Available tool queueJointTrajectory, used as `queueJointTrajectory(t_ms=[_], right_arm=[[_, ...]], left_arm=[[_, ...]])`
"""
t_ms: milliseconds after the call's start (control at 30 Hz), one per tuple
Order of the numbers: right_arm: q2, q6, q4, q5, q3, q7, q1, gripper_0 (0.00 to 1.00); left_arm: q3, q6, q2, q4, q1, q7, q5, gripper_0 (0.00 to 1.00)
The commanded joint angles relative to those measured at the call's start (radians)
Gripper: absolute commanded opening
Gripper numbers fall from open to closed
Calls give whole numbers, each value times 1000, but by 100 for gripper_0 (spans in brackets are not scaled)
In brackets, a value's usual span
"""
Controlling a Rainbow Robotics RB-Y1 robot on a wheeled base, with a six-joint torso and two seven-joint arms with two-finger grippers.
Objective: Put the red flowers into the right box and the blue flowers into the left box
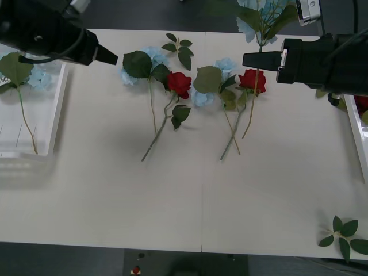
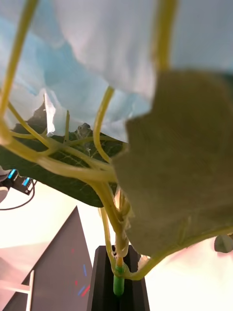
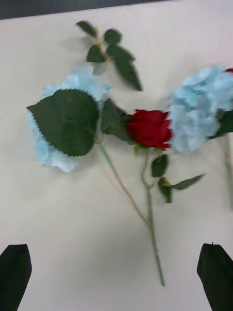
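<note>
Above the table's far right, right gripper (image 1: pixel 248 60) clamped on a blue flower (image 1: pixel 261 14); left gripper (image 3: pixel 116 272) wide apart.

Pale table (image 1: pixel 190 195) spans scene. Loose green leaf sprig (image 1: pixel 179 48) lies at far centre, near table's far edge. Second leaf sprig (image 1: pixel 346 236) lies at near right corner. Dark floor beyond far edge.

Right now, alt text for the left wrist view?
A blue flower and a red rose lie side by side on the white table, stems crossing. The open left claw hovers above them; a leaf sprig lies beyond.
</note>
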Motion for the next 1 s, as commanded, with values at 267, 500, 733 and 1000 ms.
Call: queueJointTrajectory(t_ms=[267,500,733,1000], right_arm=[[14,-125,-105,-11,-18,-43,-15,0],[69,-222,-148,1,-18,-65,-15,0],[132,-337,-180,63,8,-88,-17,0],[175,-397,-197,201,45,-151,-24,0]], left_arm=[[152,3,-52,10,135,-386,467,100],[154,-5,-159,94,171,-606,683,100],[157,-5,-265,111,174,-701,766,100],[160,-8,-355,109,181,-751,821,100]])
